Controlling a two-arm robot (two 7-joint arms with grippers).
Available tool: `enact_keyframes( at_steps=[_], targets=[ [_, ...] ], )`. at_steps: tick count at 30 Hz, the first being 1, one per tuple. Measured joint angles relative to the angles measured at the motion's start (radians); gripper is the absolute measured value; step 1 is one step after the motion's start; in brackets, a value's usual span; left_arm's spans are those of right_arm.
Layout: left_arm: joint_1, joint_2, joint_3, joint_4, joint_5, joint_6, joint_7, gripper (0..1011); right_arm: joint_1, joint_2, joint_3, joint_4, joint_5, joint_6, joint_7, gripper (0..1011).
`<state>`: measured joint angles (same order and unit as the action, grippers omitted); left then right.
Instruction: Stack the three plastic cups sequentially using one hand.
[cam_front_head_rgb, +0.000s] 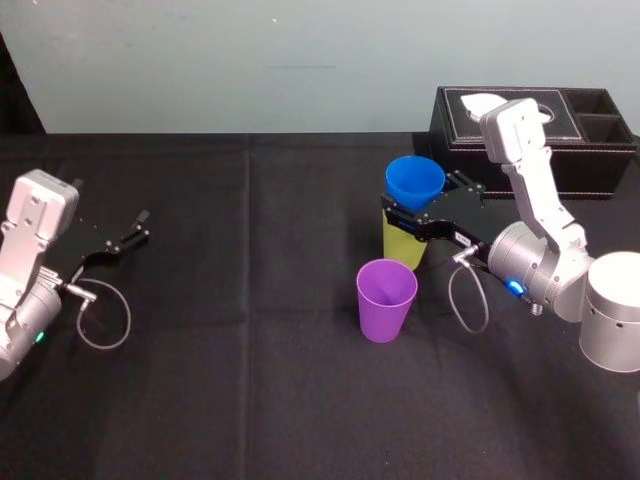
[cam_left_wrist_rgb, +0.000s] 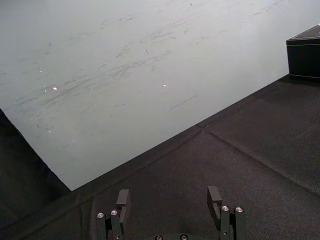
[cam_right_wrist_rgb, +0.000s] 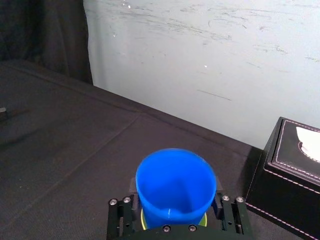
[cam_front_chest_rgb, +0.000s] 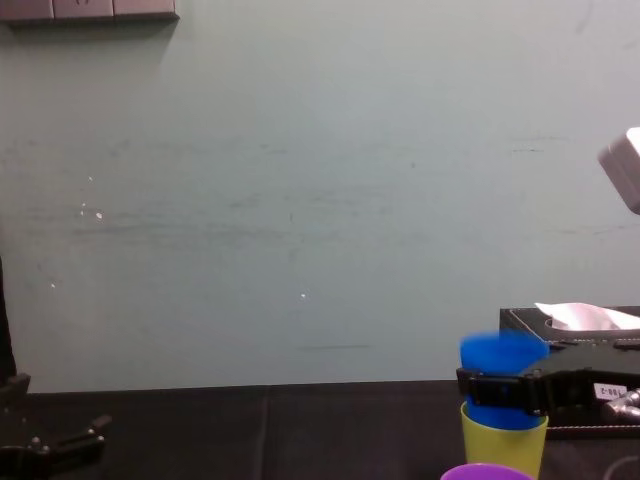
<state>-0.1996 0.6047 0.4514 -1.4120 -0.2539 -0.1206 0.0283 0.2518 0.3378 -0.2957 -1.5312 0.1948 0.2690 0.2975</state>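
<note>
The blue cup (cam_front_head_rgb: 414, 182) sits partway inside the yellow-green cup (cam_front_head_rgb: 400, 248) at the table's right middle, its rim well above the lower cup's. My right gripper (cam_front_head_rgb: 425, 200) brackets the blue cup, one jaw on each side. In the right wrist view the fingers (cam_right_wrist_rgb: 222, 205) stand just off the blue cup's wall (cam_right_wrist_rgb: 175, 187), so the gripper is open. In the chest view the blue cup (cam_front_chest_rgb: 503, 355) is smeared above the yellow-green cup (cam_front_chest_rgb: 503, 435). The purple cup (cam_front_head_rgb: 386, 298) stands upright and alone, nearer to me. My left gripper (cam_front_head_rgb: 135, 228) rests open at the far left.
A black leather tissue box (cam_front_head_rgb: 540, 125) stands close behind the right arm at the back right. A black cloth (cam_front_head_rgb: 250, 380) covers the table, with a pale wall behind it. A loose cable loops under each wrist.
</note>
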Motion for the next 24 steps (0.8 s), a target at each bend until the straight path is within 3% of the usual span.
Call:
enact_keyframes(
  at_steps=[7, 15, 19, 24],
  targets=[
    [0.0, 0.0, 0.0, 0.0, 0.0, 0.0, 0.0, 1011, -0.001, 0.001, 0.0, -0.002, 0.0, 0.001, 0.0, 998],
    [0.0, 0.0, 0.0, 0.0, 0.0, 0.0, 0.0, 1011, -0.012, 0.014, 0.006, -0.033, 0.002, -0.005, 0.01, 1000],
    [0.0, 0.0, 0.0, 0.0, 0.0, 0.0, 0.0, 1011, -0.033, 0.034, 0.025, -0.076, 0.028, 0.005, 0.032, 1000],
    [0.0, 0.0, 0.0, 0.0, 0.0, 0.0, 0.0, 1011, -0.084, 0.094, 0.056, -0.146, 0.079, -0.004, 0.085, 1000]
  ],
)
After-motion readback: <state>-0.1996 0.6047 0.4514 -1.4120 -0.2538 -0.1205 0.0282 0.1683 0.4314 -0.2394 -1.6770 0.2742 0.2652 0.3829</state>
